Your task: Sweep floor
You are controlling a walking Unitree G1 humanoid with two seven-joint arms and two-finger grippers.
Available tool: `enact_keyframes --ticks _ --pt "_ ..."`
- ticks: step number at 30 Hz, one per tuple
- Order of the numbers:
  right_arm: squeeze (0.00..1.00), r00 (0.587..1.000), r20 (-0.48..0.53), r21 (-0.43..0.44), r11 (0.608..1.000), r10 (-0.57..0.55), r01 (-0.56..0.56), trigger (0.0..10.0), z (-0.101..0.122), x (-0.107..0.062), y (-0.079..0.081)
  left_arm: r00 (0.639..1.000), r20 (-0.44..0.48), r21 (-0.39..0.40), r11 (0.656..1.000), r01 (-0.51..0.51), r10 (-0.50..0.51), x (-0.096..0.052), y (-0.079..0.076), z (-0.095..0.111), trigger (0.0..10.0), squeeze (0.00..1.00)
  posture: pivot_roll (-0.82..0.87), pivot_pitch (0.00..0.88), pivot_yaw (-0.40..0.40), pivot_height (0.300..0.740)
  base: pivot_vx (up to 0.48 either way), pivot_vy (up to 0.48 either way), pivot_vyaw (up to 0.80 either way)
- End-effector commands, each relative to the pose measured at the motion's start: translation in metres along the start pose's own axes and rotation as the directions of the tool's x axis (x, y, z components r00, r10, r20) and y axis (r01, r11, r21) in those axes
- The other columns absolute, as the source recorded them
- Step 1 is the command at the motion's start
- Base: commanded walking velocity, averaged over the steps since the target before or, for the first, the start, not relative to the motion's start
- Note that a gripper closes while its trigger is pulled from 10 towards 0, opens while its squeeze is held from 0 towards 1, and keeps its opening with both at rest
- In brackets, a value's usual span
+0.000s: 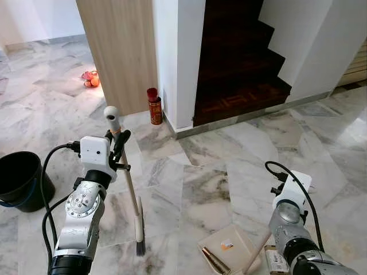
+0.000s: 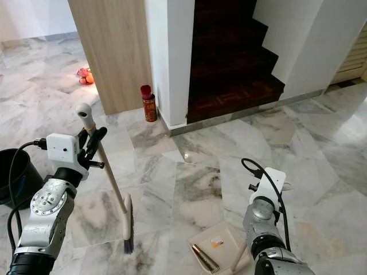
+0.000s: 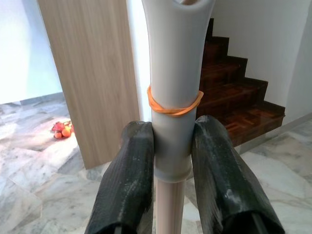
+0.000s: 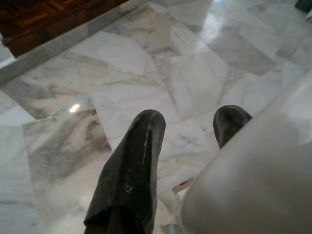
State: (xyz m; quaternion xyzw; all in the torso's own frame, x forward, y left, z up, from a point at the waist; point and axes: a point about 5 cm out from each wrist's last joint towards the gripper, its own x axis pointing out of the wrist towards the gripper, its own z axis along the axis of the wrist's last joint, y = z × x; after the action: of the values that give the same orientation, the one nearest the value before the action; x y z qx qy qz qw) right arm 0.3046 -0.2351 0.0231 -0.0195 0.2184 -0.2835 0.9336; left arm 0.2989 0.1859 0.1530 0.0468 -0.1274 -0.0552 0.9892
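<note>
The two black fingers (image 3: 127, 185) of the left gripper (image 3: 171, 146) are pressed against either side of the grey plastic grip of one long cream-handled broom (image 1: 127, 172), just below an orange rubber band (image 3: 174, 106). The broom is held nearly upright at the left, its dark bristles (image 1: 140, 247) resting on the grey-veined marble floor (image 1: 229, 154). The right gripper (image 4: 187, 129) is seen near and to the right, its two fingers spread apart with marble between them; whether anything is touched cannot be told. One cream dustpan (image 1: 241, 243) lies on the floor at the near right. One black bucket (image 1: 20, 177) stands at the far left edge. One red cylindrical can (image 1: 155, 107) stands by the wooden panel (image 1: 117, 51), beside dark wooden stairs (image 1: 238, 63).
</note>
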Motion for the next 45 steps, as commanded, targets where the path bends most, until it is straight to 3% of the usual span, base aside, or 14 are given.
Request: enact_keyframes --ticks 1,8,9,10,12,13,14,15,33,38,45 --pt "0.0 1.0 0.002 -0.056 0.998 -0.017 0.017 10.0 -0.002 0.0 -0.003 1.0 0.021 0.01 1.0 0.004 -0.005 0.003 -0.001 0.006 10.0 0.0 0.11 0.032 -0.012 0.74 0.0 0.0 0.0" --pt "0.0 0.996 0.035 -0.075 0.994 -0.081 0.083 10.0 0.003 0.002 -0.008 1.0 0.022 0.008 1.0 0.008 -0.008 0.004 -0.002 0.006 10.0 0.0 0.1 0.029 -0.012 0.74 0.0 0.0 0.0" --pt "0.84 0.994 0.043 -0.075 0.992 -0.096 0.099 10.0 0.004 0.002 -0.01 1.0 0.021 0.007 1.0 0.008 -0.008 0.004 -0.002 0.005 10.0 0.0 0.1 0.028 -0.013 0.74 0.0 0.0 0.0" --pt "1.0 0.993 0.046 -0.08 0.99 -0.11 0.114 10.0 0.005 0.002 -0.011 1.0 0.022 0.006 1.0 0.008 -0.008 0.004 -0.002 0.006 10.0 0.0 0.1 0.027 -0.014 0.74 0.0 0.0 0.0" --pt "1.0 0.992 0.045 -0.089 0.988 -0.119 0.123 10.0 0.005 0.003 -0.012 1.0 0.023 0.005 1.0 0.008 -0.008 0.005 -0.002 0.006 10.0 0.0 0.1 0.025 -0.016 0.74 0.0 0.0 0.0" --pt "0.76 0.992 0.04 -0.098 0.987 -0.12 0.124 10.0 0.005 0.003 -0.012 1.0 0.022 0.004 1.0 0.009 -0.009 0.005 -0.003 0.005 10.0 0.0 0.1 0.024 -0.016 0.74 0.0 0.0 0.0" --pt "0.76 0.992 0.04 -0.098 0.987 -0.12 0.124 10.0 0.005 0.003 -0.012 1.0 0.022 0.004 1.0 0.009 -0.009 0.005 -0.003 0.005 10.0 0.0 0.1 0.024 -0.016 0.74 0.0 0.0 0.0" --pt "0.0 0.992 0.038 -0.101 0.987 -0.122 0.126 10.0 0.005 0.003 -0.012 1.0 0.021 0.003 1.0 0.01 -0.01 0.005 -0.003 0.005 10.0 0.0 0.1 0.022 -0.017 0.74 0.0 0.0 0.0" --pt "0.0 0.99 0.049 -0.057 0.99 -0.129 0.132 10.0 0.004 0.0 -0.008 0.998 -0.042 0.014 0.999 0.037 -0.037 -0.003 -0.007 -0.014 10.0 0.0 0.09 0.0 -0.023 0.74 0.0 0.0 0.0" --pt "0.0 0.986 0.142 0.002 0.997 -0.083 0.083 10.0 0.018 -0.001 -0.003 0.998 -0.05 0.012 0.999 0.044 -0.044 -0.004 -0.009 -0.018 10.0 0.0 0.09 0.0 -0.021 0.74 0.0 0.0 0.0" --pt "0.0 0.986 0.136 -0.052 0.993 -0.096 0.104 10.0 0.015 -0.002 -0.003 0.997 -0.051 0.009 0.999 0.052 -0.052 -0.003 -0.012 -0.019 10.0 0.0 0.09 0.0 -0.024 0.74 0.0 0.0 0.0"
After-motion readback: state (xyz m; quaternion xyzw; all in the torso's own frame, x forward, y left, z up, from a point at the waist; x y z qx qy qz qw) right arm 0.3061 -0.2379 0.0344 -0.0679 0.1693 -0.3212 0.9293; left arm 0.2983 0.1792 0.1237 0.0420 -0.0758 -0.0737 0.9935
